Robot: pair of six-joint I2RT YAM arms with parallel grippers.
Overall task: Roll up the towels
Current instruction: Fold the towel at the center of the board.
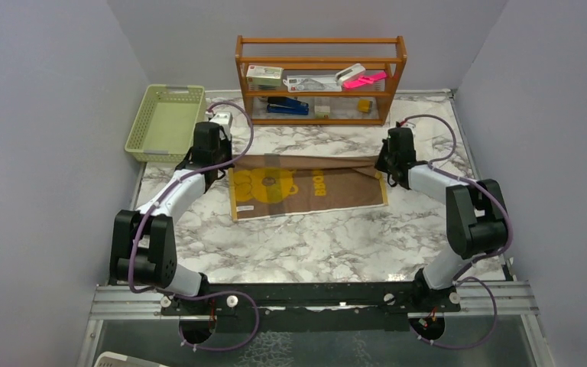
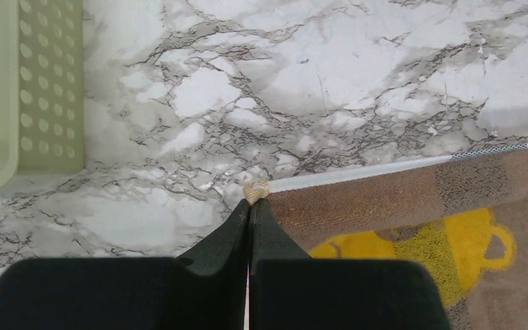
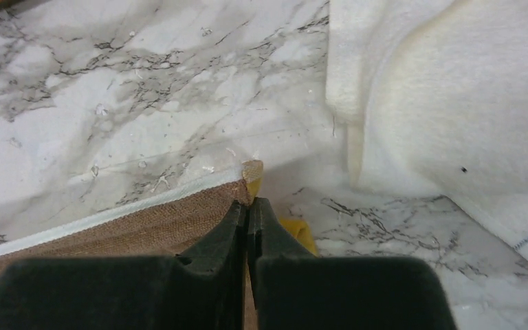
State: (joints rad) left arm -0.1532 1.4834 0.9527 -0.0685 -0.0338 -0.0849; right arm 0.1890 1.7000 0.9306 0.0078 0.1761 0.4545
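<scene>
Green basket far left, off task. Left fingers together, clamped on far-left corner of patterned towel. Towel: brown terry, yellow bear print, pale edging, far edge lifted, mid marble surface. Right fingers likewise clamped on far-right corner. Cream towel just right, rumpled, not gripped. Step: likely start of first roll. Next calls for both corners turned over toward robot evenly, edge kept taut.

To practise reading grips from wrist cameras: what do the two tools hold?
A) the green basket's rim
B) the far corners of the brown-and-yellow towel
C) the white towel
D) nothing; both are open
B: the left tool and right tool are each shut on a corner of the brown-and-yellow towel; the white towel lies apart.
</scene>
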